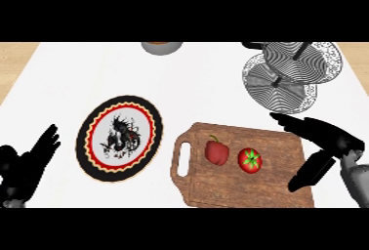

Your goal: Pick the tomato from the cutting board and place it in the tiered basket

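You see a cutting board [245, 190] of rough brown wood grain, carrying a glossy tomato [250, 160] and a smooth red pepper [217, 152]. The tiered basket [292, 73] has solid plates with a black-and-white swirl pattern; the counter [202, 83] looks matt white.

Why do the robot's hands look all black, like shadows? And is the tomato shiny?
Head view: the right hand and left hand are plain black with no detail showing; the tomato shows only a faint sheen, no strong glare; the cutting board casts hardly any shadow.
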Controlling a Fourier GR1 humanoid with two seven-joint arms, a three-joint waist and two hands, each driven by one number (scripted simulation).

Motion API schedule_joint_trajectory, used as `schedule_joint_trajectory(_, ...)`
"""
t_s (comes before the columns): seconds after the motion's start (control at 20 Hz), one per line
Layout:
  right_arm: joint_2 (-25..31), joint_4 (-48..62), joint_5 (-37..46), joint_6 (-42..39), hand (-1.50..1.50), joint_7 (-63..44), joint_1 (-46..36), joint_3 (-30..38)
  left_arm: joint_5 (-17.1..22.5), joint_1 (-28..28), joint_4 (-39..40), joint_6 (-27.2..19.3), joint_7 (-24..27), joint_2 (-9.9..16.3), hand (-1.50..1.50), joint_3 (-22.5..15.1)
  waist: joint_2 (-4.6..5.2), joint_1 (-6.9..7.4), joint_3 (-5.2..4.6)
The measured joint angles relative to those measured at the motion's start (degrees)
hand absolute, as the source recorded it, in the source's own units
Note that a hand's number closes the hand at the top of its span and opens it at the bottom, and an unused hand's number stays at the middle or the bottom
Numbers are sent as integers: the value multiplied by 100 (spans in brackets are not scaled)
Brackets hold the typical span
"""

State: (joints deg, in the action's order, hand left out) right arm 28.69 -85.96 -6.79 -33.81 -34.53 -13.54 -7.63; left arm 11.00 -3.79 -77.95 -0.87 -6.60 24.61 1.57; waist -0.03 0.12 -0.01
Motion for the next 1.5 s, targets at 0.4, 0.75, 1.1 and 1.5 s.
schedule_joint_trajectory(0.4, -393, 205, 458, -299, -150, 409, 267, 271, -240, 127, 15, 166, -132, -220, 0, 266, 2, -3, 2)
schedule_joint_trajectory(0.75, -852, 471, 1096, -230, -150, 875, 334, 315, -445, 117, -17, 364, -165, -349, 0, 496, 3, -1, 2)
schedule_joint_trajectory(1.1, -1175, 612, 1577, -161, -150, 1169, 378, 317, -623, 171, 67, 508, -110, -493, 0, 683, -8, -9, -12)
schedule_joint_trajectory(1.5, -1517, 871, 1893, -104, -150, 1205, 189, 346, -804, 93, 46, 621, -59, -672, 0, 787, -26, -11, -30)
